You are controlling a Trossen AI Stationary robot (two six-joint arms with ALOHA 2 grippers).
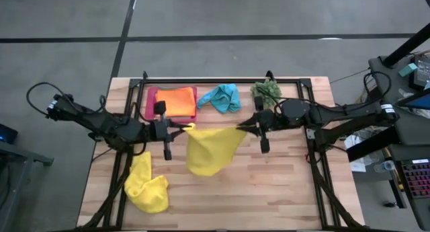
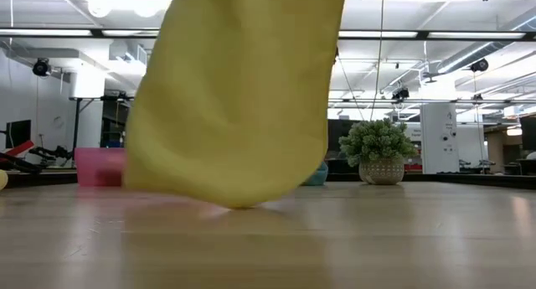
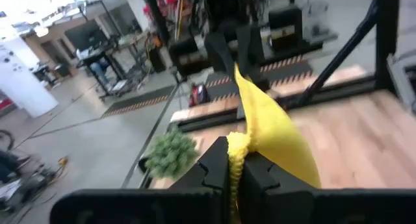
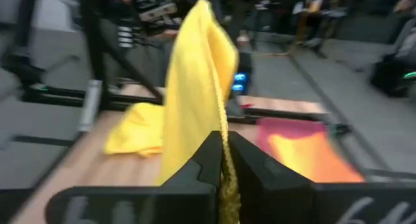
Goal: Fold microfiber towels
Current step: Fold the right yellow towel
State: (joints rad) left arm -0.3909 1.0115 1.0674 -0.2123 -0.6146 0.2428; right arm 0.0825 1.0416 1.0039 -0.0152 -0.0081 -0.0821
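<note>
L gripper (image 1: 183, 129): you've got it over the table's mid-left, jaws pinched tight on one top corner of the yellow towel (image 1: 209, 150); L wrist view shows the cloth edge clamped betw. both fingers (image 3: 214, 169).
R gripper (image 1: 246, 127): opposite, mid-right, jaws closed on the other top corner; R wrist view shows the hem squeezed betw. its fingers (image 4: 207, 160).
Held towel: stretched betw. your two grippers, hanging down in a loose sheet; in the low view its bottom edge (image 2: 239, 201) looks to be touching the wooden table (image 1: 282, 191).
2nd yellow towel (image 1: 146, 186): crumpled heap at front-left of table, well apart from the held one.
Orange towel (image 1: 179, 101): lying flat on the pink tray (image 1: 150, 104) at the back, just behind L gripper.
Turquoise towel (image 1: 222, 97): bunched beside the tray, back centre.
Green plant ball (image 1: 267, 89): at back, right of turquoise.
</note>
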